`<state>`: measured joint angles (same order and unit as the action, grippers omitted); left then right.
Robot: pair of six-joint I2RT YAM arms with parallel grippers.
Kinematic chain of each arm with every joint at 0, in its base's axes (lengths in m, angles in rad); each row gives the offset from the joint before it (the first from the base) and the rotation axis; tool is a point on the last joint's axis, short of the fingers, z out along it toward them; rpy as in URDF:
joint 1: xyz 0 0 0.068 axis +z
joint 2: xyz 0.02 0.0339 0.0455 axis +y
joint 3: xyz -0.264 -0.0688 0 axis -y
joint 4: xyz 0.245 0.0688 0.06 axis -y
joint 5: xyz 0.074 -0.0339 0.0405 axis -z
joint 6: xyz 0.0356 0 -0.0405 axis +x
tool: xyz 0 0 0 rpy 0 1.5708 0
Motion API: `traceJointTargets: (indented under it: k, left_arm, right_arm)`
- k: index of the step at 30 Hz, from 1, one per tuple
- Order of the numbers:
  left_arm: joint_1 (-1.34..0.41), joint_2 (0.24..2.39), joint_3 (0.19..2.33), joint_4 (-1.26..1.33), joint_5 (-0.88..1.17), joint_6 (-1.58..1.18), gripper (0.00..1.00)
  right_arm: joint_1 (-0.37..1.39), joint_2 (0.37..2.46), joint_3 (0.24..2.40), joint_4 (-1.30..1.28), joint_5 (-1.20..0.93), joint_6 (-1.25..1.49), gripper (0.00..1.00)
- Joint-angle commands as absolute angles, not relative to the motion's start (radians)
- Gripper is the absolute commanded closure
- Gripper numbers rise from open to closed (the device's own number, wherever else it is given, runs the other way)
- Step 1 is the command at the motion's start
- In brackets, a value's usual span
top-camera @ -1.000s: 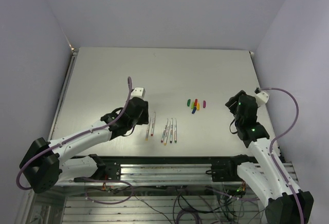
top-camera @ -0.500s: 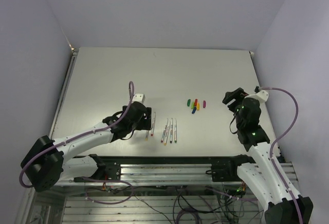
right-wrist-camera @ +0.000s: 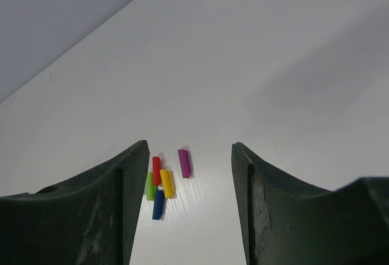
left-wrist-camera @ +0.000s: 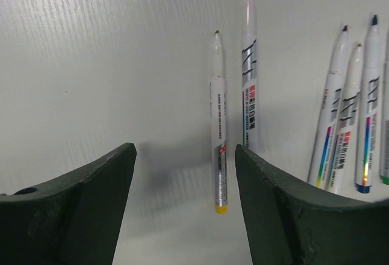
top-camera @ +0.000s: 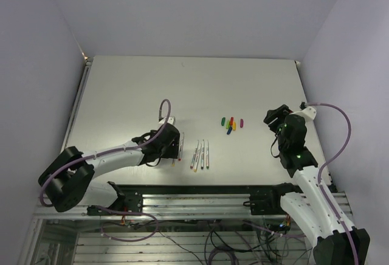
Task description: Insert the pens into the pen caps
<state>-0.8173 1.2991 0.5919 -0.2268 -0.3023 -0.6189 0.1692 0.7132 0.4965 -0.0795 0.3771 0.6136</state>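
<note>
Six pens lie side by side near the front edge of the table (top-camera: pixel 121 95). The leftmost pen (left-wrist-camera: pixel 217 125), with a yellow end, lies on the table between the fingers of my open left gripper (left-wrist-camera: pixel 185 155), close to the right finger (left-wrist-camera: pixel 267 204); I cannot tell whether they touch. A second pen (left-wrist-camera: pixel 249 64) lies just right of it and four more pens (left-wrist-camera: pixel 349 125) further right. In the top view my left gripper (top-camera: pixel 172 148) sits over the leftmost pen (top-camera: pixel 174 157). The pen caps (top-camera: pixel 231 123) cluster mid-table: red (right-wrist-camera: pixel 157 169), yellow (right-wrist-camera: pixel 166 183), green (right-wrist-camera: pixel 149 186), blue (right-wrist-camera: pixel 158 204), magenta (right-wrist-camera: pixel 184 163). My right gripper (right-wrist-camera: pixel 189 146) is open and empty, right of the caps and apart from them.
The left arm's purple cable (top-camera: pixel 163 110) arches above its wrist. The right arm's cable (top-camera: pixel 340 125) loops near the table's right edge. Grey walls close the table in at the back and sides.
My left gripper has come down to the pens and now straddles the leftmost one. My right gripper turned a little toward the caps.
</note>
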Motion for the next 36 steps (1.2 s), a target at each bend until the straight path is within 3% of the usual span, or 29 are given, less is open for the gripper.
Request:
traceJointTargets:
  k: [1,21,36]
  left_arm:
    - [-0.836,1.345,0.644,-0.191,-0.335,-0.601,0.24]
    - [-0.869,1.453,0.701,-0.227,-0.439,-0.617,0.32]
    - [-0.909,1.548,0.790,-0.439,-0.473,-0.656,0.40]
  right_arm:
    - [0.165,0.689,0.508,-0.083,0.378,0.630,0.44]
    - [0.165,0.686,0.506,-0.104,0.341,0.653,0.46]
    - [0.166,0.686,0.515,-0.106,0.336,0.658,0.46]
